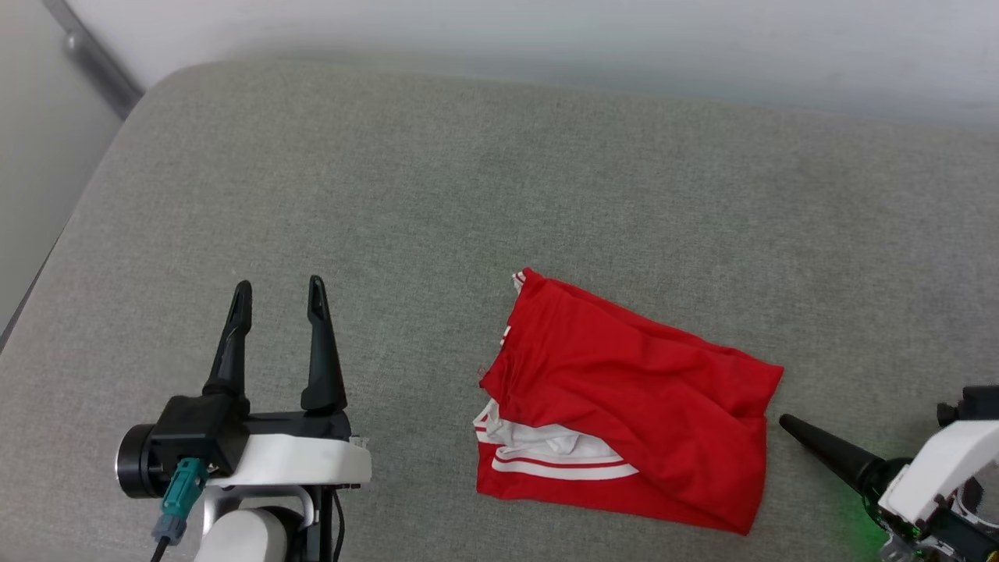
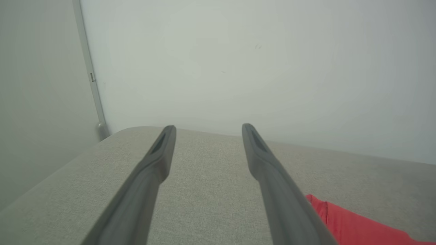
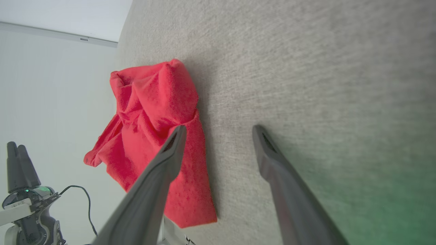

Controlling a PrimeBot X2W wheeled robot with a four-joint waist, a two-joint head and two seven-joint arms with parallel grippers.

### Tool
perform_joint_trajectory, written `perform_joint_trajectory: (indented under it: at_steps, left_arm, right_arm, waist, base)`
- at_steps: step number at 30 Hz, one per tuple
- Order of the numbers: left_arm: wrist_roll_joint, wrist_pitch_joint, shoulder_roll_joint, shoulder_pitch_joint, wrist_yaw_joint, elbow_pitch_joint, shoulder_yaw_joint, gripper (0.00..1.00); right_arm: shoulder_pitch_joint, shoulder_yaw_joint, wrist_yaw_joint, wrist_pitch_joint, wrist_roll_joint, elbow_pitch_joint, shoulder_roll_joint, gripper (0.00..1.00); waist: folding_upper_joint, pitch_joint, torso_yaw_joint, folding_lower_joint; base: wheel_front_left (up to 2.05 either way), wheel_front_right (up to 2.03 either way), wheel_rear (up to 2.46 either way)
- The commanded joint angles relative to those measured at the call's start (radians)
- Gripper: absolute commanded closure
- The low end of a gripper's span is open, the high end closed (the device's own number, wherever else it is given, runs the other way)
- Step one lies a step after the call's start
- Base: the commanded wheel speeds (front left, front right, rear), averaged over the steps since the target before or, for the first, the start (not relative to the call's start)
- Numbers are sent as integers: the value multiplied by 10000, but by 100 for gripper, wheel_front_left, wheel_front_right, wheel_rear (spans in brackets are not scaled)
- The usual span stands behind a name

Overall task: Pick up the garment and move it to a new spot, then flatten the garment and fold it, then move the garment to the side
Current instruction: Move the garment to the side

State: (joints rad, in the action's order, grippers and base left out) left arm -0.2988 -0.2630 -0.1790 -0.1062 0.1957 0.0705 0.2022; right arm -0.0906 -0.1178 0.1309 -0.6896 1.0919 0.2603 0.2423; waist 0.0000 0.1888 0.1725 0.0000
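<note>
Grey fabric surface [image 1: 390, 195] with garment [image 1: 624, 390] meets pale wall [image 1: 546, 39].

Grey fabric surface [image 1: 499, 195], pale wall [image 1: 546, 39]

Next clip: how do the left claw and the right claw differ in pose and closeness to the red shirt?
Direction: the left claw points straight ahead toward the wall; the right claw angles inward toward the shirt. Distance: the left claw stands well off the shirt, bare cushion between; the right claw's tip is close beside its edge. Both are open and hold nothing.
</note>
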Motion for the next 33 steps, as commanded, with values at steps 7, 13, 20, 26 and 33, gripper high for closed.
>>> perform_joint_trajectory:
  at_steps: [7, 13, 20, 26, 33]
  left_arm:
    - [321, -20, 308, -310, -290, -107, -219, 0]
    - [536, -20, 528, -240, -442, -223, -391, 0]
    - [737, -22, 511, -45, -661, -373, -552, 0]
    - [825, -22, 312, 111, -783, -427, -683, 0]
    - [929, -20, 191, 50, -946, -456, -456, 0]
  right_arm:
    - [-549, 812, -12, -957, 1181, 859, -204, 0]
    - [-631, 1367, -15, -1146, 1402, 932, -142, 100]
    - [-1002, 1799, -6, -233, 451, -14, 677, 100]
    - [-1233, 2677, -6, 356, -1063, -472, 1361, 100]
    - [-1531, 3289, -4, 364, -3187, -489, 2360, 100]
  waist:
    - [0, 704, 494, 0]
    - [0, 633, 524, 0]
    - [0, 126, 46, 0]
    - [0, -388, -893, 0]
    - [0, -468, -2400, 0]
  base:
    - [0, 0, 0]
    - [0, 0, 0]
    - [0, 0, 0]
    - [0, 0, 0]
    - [0, 0, 0]
